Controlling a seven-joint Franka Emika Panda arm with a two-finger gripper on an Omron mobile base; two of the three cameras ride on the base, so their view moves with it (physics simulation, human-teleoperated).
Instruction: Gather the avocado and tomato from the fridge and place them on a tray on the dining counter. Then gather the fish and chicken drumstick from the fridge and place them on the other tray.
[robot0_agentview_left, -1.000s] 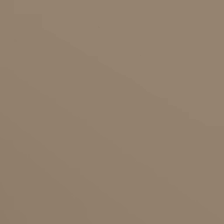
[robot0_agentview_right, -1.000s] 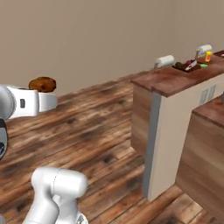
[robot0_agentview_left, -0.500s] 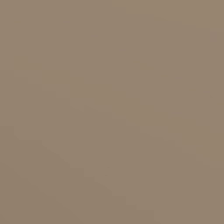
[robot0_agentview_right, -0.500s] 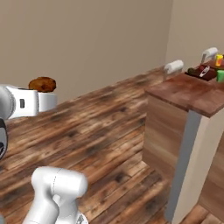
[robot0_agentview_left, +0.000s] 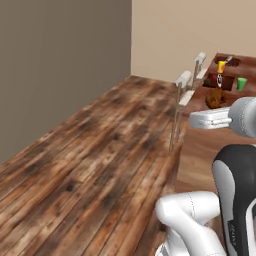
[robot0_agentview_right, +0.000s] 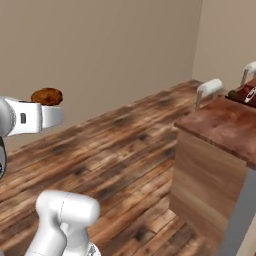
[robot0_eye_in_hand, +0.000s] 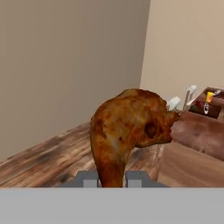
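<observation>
Dining counter (robot0_agentview_left: 200, 150) sits ahead and to the arm's right, running away toward the far wall; trays (robot0_eye_in_hand: 205, 108) sit well down its far end. Drumstick (robot0_eye_in_hand: 129, 127) points up and out from the gripper (robot0_eye_in_hand: 111, 178), jaws pinching its narrow end. Carry goes along the counter's length.
</observation>
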